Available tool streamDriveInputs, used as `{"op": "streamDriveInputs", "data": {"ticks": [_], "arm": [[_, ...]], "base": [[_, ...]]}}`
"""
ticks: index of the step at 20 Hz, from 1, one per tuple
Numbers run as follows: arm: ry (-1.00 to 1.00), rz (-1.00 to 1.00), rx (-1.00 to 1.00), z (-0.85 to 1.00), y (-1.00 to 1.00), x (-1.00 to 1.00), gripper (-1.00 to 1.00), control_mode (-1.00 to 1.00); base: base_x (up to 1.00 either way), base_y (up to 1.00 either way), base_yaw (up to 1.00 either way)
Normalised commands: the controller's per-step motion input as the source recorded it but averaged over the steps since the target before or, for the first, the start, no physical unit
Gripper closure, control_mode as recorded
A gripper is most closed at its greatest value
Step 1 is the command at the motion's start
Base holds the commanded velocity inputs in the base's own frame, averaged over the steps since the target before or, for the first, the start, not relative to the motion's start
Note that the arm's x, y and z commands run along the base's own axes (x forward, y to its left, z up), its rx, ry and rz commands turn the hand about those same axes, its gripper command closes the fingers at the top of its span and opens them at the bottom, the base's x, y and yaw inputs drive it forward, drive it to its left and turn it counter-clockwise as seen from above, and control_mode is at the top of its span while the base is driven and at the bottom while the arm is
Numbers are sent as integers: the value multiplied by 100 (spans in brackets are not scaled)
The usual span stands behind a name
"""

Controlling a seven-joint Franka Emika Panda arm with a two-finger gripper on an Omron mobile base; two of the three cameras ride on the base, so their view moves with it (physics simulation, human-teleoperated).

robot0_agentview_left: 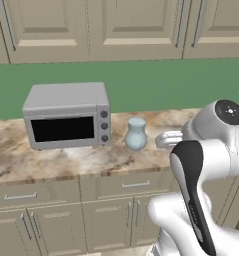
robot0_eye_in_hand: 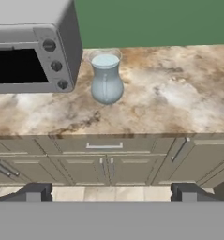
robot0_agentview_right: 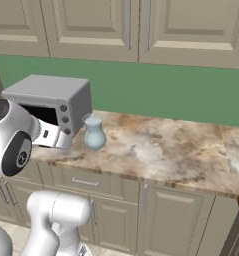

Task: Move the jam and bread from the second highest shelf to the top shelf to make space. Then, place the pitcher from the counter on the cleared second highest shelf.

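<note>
The pale blue glass pitcher (robot0_agentview_left: 136,134) (robot0_agentview_right: 94,132) (robot0_eye_in_hand: 106,77) stands upright on the tan marbled counter (robot0_agentview_left: 66,160) (robot0_agentview_right: 181,150) (robot0_eye_in_hand: 179,93), just right of a grey toaster oven. My gripper (robot0_eye_in_hand: 112,192) is open, its two dark fingertips (robot0_eye_in_hand: 36,191) spread wide with nothing between them. It hangs in front of the counter's edge, well short of the pitcher, looking at it from above the cabinet fronts. The jam, the bread, the second highest shelf and the top shelf are out of view.
A grey toaster oven (robot0_agentview_left: 66,116) (robot0_agentview_right: 48,102) (robot0_eye_in_hand: 31,47) sits on the counter left of the pitcher. Cream upper cabinets (robot0_agentview_left: 116,25) hang above a green backsplash (robot0_agentview_right: 166,90). Drawers and doors with metal handles (robot0_eye_in_hand: 104,146) run below the counter.
</note>
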Motion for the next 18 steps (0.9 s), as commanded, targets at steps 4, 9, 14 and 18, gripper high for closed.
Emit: {"op": "streamDriveInputs", "data": {"ticks": [4, 9, 14, 18], "arm": [[0, -8, 0, -13, 1, 27, -100, -100], [0, -7, 0, -24, 0, 56, -100, -100], [0, -2, 0, -32, 0, 64, -100, -100], [0, 0, 0, -39, 0, 64, -100, -100]], "base": [[7, 4, -4], [0, 0, 0], [0, 0, 0], [0, 0, 0]]}}
